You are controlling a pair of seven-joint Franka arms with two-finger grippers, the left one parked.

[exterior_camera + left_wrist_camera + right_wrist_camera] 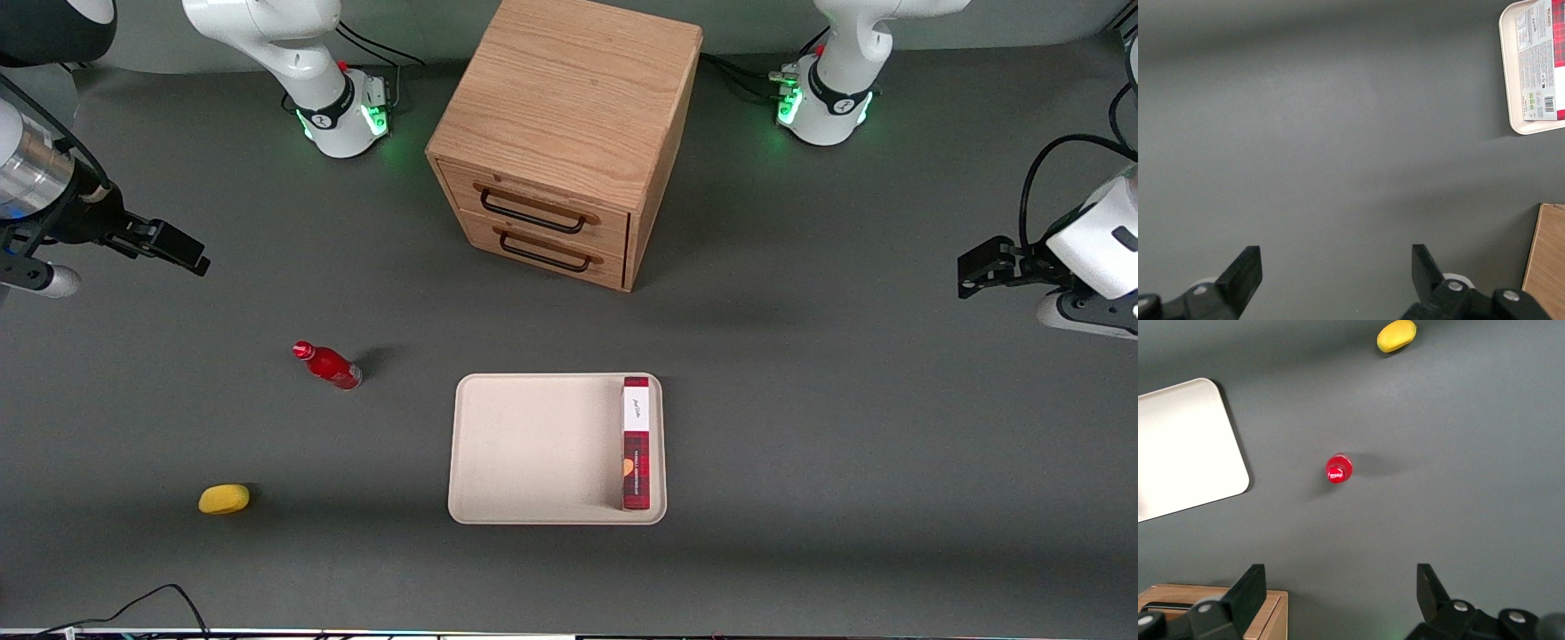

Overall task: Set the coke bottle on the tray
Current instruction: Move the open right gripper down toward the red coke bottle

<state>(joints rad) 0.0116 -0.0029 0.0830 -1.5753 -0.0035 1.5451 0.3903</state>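
The right arm's black two-finger gripper (1338, 597) is hovering wide open, well apart from the small glossy red coke bottle (327, 365). It is standing upright beside the large cream-beige rimmed tray (533, 444), toward the working arm's end; best descending straight over its cap and closing low on the body.

The coke bottle (1339, 468) shows only its cap from above the hand (1341, 597); the tray (1185, 447) and the cabinet (1211, 607) are both cropped.
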